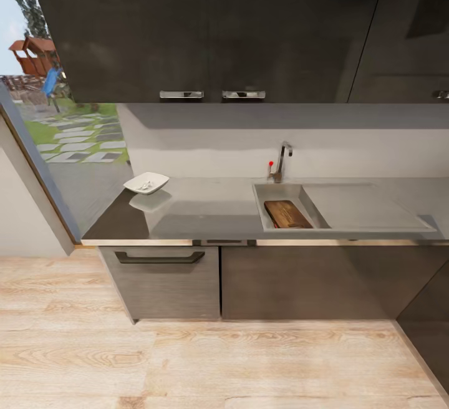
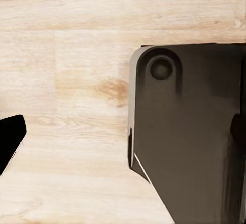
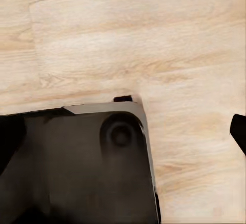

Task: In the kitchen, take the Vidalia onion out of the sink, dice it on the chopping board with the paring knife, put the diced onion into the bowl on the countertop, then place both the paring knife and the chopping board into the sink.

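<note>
1. A long grey reflective counter [image 1: 206, 212] is seen in the head view, set above dark grey cabinet fronts [image 1: 299, 281]; one front carries a dark bar handle [image 1: 159, 258].
2. The sink [image 1: 262, 200] is set into the counter toward the right, with a flat steel drainboard [image 1: 368, 206] extending to its right side.
3. An angular chrome tap [image 1: 282, 161] is mounted behind the basin, and a red dot [image 1: 270, 163] is carried on it.
4. The chopping board [image 1: 287, 214] is seen lying inside the basin, brown with visible grain, tilted slightly against the basin's lines.
5. A small reddish spot is glimpsed at the board's left edge; whether it is the paring knife cannot be told.
6. The bowl [image 1: 146, 182] is placed on the counter well to the left of the sink, near the counter's left end; pale contents are seen in it, too small to be identified.
7. Dark glossy upper cabinets [image 1: 206, 28] are hung above, fitted with three chrome handles [image 1: 212, 94].
8. A window [image 1: 56, 103] at the left shows grass, stepping stones and a play structure.
9. No brand, label or readable writing is found on any surface.
10. A light wooden plank floor [image 1: 187, 359] is spread before the cabinets.
11. In both wrist views a dark rounded part of the robot [image 2: 189, 131] is seen above the same floor [image 3: 128, 39].
12. Whether either claw is open or closed cannot be told, since only a dark sliver is caught at each wrist view's edge.
</note>
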{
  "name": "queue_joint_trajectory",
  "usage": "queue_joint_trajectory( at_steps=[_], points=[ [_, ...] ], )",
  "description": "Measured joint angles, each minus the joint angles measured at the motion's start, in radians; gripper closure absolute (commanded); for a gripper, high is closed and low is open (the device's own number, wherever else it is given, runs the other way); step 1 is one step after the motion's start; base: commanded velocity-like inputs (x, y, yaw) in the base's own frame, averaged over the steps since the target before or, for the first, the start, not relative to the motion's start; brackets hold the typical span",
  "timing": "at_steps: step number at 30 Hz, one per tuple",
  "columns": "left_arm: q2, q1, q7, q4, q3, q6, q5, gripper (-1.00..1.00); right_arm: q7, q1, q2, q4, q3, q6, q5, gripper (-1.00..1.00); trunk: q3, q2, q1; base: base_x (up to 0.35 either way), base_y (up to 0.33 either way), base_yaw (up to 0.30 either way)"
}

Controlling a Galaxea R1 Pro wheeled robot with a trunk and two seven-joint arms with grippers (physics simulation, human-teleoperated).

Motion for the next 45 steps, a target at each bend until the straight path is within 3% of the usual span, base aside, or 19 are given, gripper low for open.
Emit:
queue_joint_trajectory(
  at_steps=[1, 2, 4, 15, 23, 31, 45],
  points=[
    [0.000, 0.000, 0.009, -0.001, 0.000, 0.000, -0.001, -1.00, 0.000, 0.006, 0.002, 0.000, 0.000, 0.001, 0.000, -1.00, 0.000, 0.000, 0.000, 0.000, 0.000, 0.000],
    [-0.003, -0.003, 0.090, -0.005, 0.002, -0.001, -0.001, -1.00, 0.000, 0.064, 0.030, 0.001, 0.006, 0.003, 0.004, -1.00, 0.000, 0.000, 0.000, 0.000, 0.000, 0.000],
    [-0.004, -0.004, 0.101, -0.006, 0.002, 0.000, -0.001, -1.00, 0.000, 0.125, 0.047, 0.003, 0.000, 0.001, 0.001, -1.00, 0.000, 0.000, 0.000, 0.000, 0.000, 0.000],
    [-0.015, -0.005, 0.100, 0.006, -0.002, 0.000, 0.000, -1.00, -0.011, 0.131, 0.042, -0.001, -0.006, 0.001, 0.000, -1.00, 0.000, 0.000, 0.000, 0.000, 0.000, 0.000],
    [-0.023, -0.005, 0.100, 0.107, -0.004, -0.001, 0.000, -1.00, -0.081, 0.131, 0.028, -0.005, -0.015, -0.001, -0.009, -1.00, 0.000, 0.000, 0.000, 0.000, 0.000, 0.000],
    [-0.029, -0.005, 0.096, 0.185, -0.004, -0.001, -0.001, -1.00, -0.095, 0.131, 0.015, -0.006, -0.015, -0.001, -0.010, -1.00, 0.000, 0.000, 0.000, 0.000, 0.000, 0.000],
    [-0.022, -0.005, 0.094, 0.221, -0.005, -0.002, -0.002, -1.00, -0.089, 0.131, 0.024, -0.034, -0.014, -0.007, -0.009, -1.00, 0.000, 0.000, 0.000, 0.000, 0.000, 0.000]
  ],
)
